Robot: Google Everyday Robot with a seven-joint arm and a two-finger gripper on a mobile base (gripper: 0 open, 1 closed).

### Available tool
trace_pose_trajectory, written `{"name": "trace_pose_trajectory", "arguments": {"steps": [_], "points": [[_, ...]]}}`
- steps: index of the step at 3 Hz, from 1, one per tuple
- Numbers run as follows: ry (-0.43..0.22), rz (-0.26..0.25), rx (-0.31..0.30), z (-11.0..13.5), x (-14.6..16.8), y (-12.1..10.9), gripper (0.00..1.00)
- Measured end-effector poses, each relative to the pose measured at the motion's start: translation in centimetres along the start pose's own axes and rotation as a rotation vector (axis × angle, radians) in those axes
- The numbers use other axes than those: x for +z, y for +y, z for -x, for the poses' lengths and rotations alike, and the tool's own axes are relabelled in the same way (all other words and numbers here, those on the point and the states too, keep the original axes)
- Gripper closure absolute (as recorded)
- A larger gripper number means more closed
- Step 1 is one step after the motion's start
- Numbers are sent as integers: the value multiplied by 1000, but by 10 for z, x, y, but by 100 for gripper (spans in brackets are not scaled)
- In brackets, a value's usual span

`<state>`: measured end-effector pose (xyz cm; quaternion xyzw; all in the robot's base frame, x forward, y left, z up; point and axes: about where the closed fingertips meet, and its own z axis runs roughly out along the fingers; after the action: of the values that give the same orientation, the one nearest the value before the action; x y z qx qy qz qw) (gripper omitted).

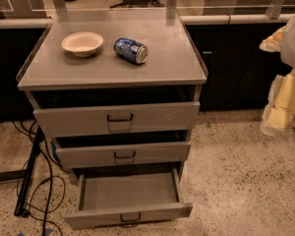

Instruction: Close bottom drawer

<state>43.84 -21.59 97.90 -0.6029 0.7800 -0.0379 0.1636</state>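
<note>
We see the bottom drawer point(128, 191) low down and near us, pulled far out of the grey cabinet point(177, 53). Its small black handle point(130, 217) is on the front. The middle drawer point(152, 153) and top drawer point(157, 116) above it stick out just a little. The gripper point(278, 113) hangs far off to the right, higher than the bottom drawer and well apart from it. It is spread open. On top sit a bowl point(82, 44) and a can point(131, 50) on its side.
</note>
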Motion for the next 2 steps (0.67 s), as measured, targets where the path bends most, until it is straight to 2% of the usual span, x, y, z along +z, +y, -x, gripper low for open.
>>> {"name": "trace_pose_trajectory", "arguments": {"steps": [2], "points": [[-19,-4,-7,3,13,7,0]]}}
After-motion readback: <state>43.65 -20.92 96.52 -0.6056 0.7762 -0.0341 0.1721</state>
